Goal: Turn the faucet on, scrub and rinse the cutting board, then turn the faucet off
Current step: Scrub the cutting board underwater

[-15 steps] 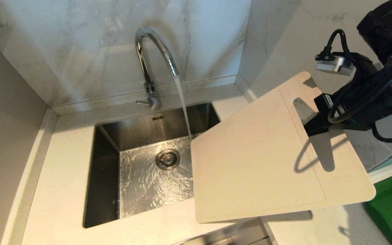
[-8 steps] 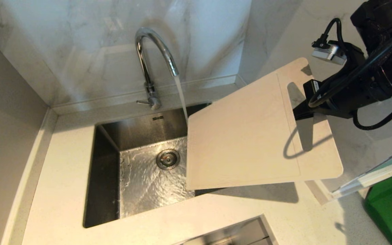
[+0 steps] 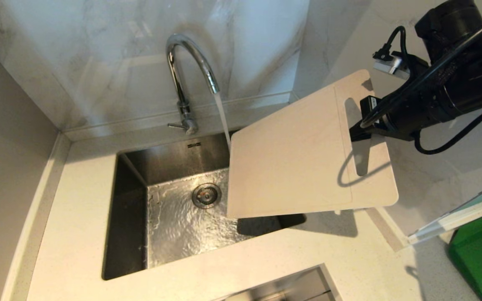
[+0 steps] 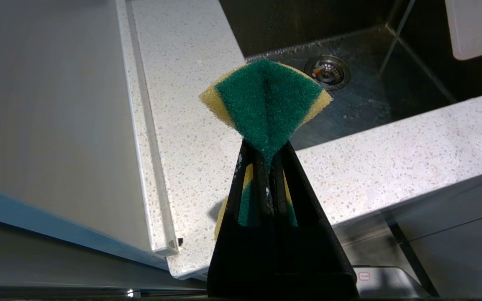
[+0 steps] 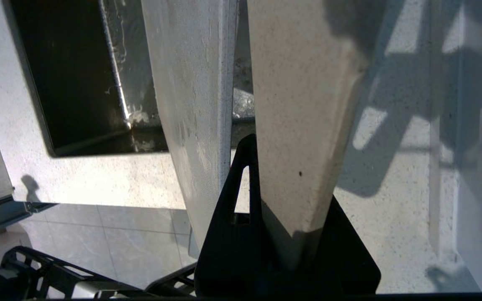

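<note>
Left end effector (image 4: pixel 268 159) off the head view, clamped on a sponge (image 4: pixel 266 102) above the counter (image 4: pixel 191 125) by the sink (image 3: pixel 132 217). Faucet (image 3: pixel 186 62) running; stream (image 3: pixel 223 117) falling just left of the board (image 3: pixel 295 163). Board held tilted over the sink's right side, far corner next to the stream, not clearly wetted. Right end effector (image 3: pixel 360 131) clamped on the board's handle end by the slot.

Judgement for the step: bring the top face under the stream, slope towards the sink, grip firm against twisting, runoff kept off the counter.

Count: one faucet, one board, one sponge, one sink, two end effectors.
</note>
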